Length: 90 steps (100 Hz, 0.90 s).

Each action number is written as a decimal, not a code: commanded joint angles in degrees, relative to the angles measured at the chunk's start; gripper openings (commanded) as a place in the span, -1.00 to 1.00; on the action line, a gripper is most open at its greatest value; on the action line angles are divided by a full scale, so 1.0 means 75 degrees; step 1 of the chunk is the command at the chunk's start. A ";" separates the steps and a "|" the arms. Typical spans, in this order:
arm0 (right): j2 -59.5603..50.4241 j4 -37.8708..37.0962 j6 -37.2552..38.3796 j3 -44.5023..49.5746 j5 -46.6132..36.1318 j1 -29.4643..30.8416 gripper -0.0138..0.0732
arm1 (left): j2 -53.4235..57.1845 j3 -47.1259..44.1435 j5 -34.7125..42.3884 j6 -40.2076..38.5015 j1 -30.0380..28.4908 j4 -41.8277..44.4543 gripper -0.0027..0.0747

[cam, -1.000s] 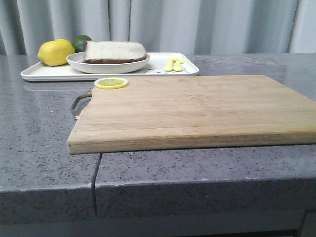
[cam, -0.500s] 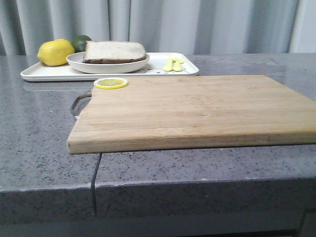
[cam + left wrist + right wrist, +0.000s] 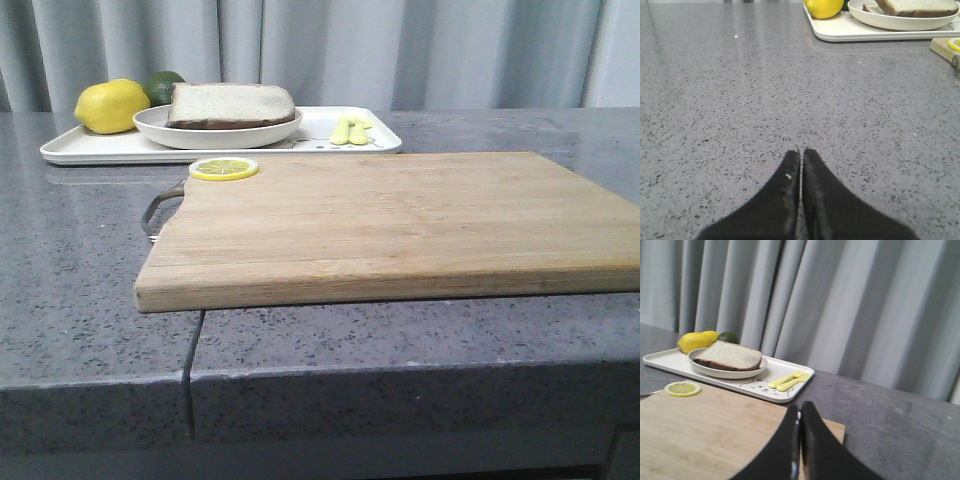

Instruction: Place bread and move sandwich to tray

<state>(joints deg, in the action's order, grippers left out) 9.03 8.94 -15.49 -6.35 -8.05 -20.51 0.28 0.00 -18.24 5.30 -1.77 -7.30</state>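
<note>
Where the grey stone table [image 3: 80, 250] drops off at its near edge, you have the wooden cutting board [image 3: 400, 220] lying flat, its near side set slightly back from that edge. Take the board as your landmark. On its far left corner sits a lemon slice [image 3: 223, 168], and a metal handle [image 3: 160, 205] sticks out from the board's left end.

Just beyond the board's far edge lies the tray [image 3: 75, 148] — white, low-rimmed, flat on the table. On it stands the round white dish [image 3: 160, 128], and in the dish you can see the bread [image 3: 232, 104], pale face up with dark crust. Any egg beneath it is hidden from you. Left of the dish, still on the tray, sit a lemon [image 3: 112, 106] and a lime [image 3: 165, 85]; right of it lie yellow utensils [image 3: 351, 130].

Your left claw [image 3: 801, 150] hangs over bare table left of the board, fingers pressed together, holding nothing. Your right claw [image 3: 800, 412] hovers above the board — likewise closed and empty.
</note>
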 commanded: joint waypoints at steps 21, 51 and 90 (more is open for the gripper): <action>-0.0025 -0.1944 0.2970 0.0401 -0.0684 0.1926 -0.82 | 0.0242 -0.0116 0.0516 -0.0068 0.0055 -0.0060 -0.98; -0.0680 -0.1959 0.3132 0.1073 0.0416 0.2405 -0.82 | 0.0242 -0.0116 0.0516 -0.0068 0.0055 -0.0060 -0.98; -0.1434 -0.1894 0.3116 0.1080 0.3665 0.2426 -0.82 | 0.0227 -0.0116 0.0516 -0.0068 0.0055 -0.0060 -0.98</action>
<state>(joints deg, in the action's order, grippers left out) -0.56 -4.98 7.95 1.59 19.56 -2.69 0.28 0.00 -18.24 5.30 -1.77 -7.30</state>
